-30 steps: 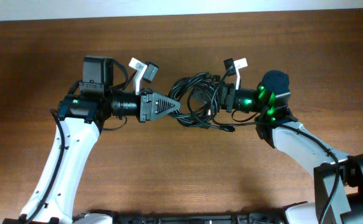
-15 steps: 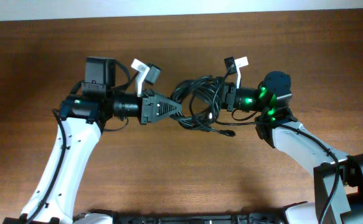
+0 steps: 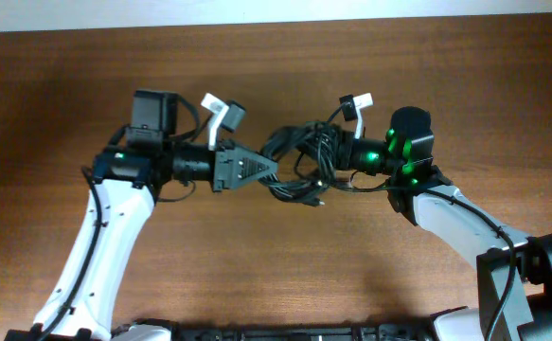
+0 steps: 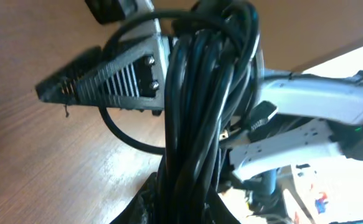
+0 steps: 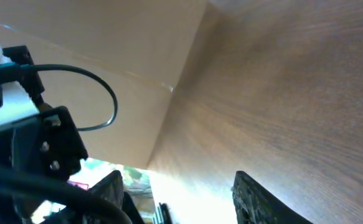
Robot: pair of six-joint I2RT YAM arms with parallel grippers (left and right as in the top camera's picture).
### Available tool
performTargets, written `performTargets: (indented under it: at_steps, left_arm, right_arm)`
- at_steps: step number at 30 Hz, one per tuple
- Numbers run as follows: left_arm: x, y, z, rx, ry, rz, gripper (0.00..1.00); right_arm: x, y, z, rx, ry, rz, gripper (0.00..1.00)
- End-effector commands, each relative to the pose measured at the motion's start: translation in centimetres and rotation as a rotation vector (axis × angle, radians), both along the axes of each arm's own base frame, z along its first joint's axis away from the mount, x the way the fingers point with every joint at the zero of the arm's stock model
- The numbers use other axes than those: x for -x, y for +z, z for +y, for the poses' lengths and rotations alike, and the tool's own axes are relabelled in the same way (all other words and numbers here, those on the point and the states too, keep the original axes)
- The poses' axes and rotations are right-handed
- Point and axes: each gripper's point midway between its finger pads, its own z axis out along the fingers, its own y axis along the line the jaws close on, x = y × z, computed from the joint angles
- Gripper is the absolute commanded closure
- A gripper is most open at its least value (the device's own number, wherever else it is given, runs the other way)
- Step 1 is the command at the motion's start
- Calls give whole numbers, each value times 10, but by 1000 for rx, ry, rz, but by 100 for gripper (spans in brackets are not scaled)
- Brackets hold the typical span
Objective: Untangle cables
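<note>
Wood table below; my L gripper clamps the cables, all one knot. R gripper half-wide, empty; nxt prob nip one loop & pull apart.

The table is seen to be reddish-brown wood with a fine grain and a soft satin sheen. The cables are sheathed in smooth black plastic or rubber, on which glossy highlights are caught. The left gripper is made of matt black plastic, ribbed along its sides, with small bright metal screws. The arm shells are finished in smooth, glossy white plastic.
</note>
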Motion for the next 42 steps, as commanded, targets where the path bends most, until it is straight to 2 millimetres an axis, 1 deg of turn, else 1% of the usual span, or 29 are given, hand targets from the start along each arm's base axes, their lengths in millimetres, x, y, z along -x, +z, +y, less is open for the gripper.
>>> performTargets:
  at_steps: [1,2,4,6,9,12,14,16,19,21,23,25,27,28,30,32,35,38,40,42]
  left_arm:
    - [10,43,16,234,-78,-25,100]
    - [10,49,22,264,-79,-29,100]
    - [4,47,28,256,-48,-31,100]
    - [-2,40,30,214,-15,-35,100]
    - [-10,28,31,143,34,-38,100]
    - [-25,0,39,-14,141,-12,100]
    - [-32,-26,51,-161,230,34,100]
    - [-34,-45,62,-270,288,71,100]
    - [-35,-48,64,-289,298,72,100]
    - [-35,-49,65,-299,287,43,100]
    - [-35,-49,65,-307,268,3,100]
    - [-32,-51,64,-318,244,-20,100]
    - [-22,-55,62,-332,207,-14,100]
    - [-15,-57,58,-339,176,-7,100]
    - [-2,-60,49,-349,122,1,100]
    - [9,-62,37,-353,67,9,100]
    - [23,-63,17,-361,-13,-6,100]
    - [32,-73,7,-435,-58,-29,100]
    - [37,-74,1,-443,-81,-36,100]
    - [38,-74,0,-443,-85,-37,100]
  right_arm:
    - [-17,-19,-10,70,-128,43,44]
    - [-19,-24,-12,85,-150,61,44]
    - [-20,-25,-13,88,-155,64,43]
    - [-20,-25,-13,90,-161,64,43]
    - [-21,-25,-13,90,-162,64,34]
    - [-22,-25,-15,96,-161,48,28]
    - [-23,-24,-21,102,-156,18,22]
    - [-24,-22,-29,98,-145,-5,21]
    - [-20,-17,-39,80,-95,-44,20]
    - [-9,-11,-41,48,-14,-74,18]
    - [3,-5,-37,22,69,-115,15]
    - [12,4,-34,-3,135,-174,12]
    - [17,16,-32,-25,179,-259,6]
    - [17,25,-31,-31,192,-327,4]
    - [15,36,-31,-32,190,-420,2]
    - [15,41,-31,-33,191,-463,1]
    - [20,38,-24,-36,215,-449,2]
    - [31,31,-11,-32,271,-448,2]
    - [41,22,1,-25,313,-433,9]
    - [48,16,9,-18,339,-416,16]
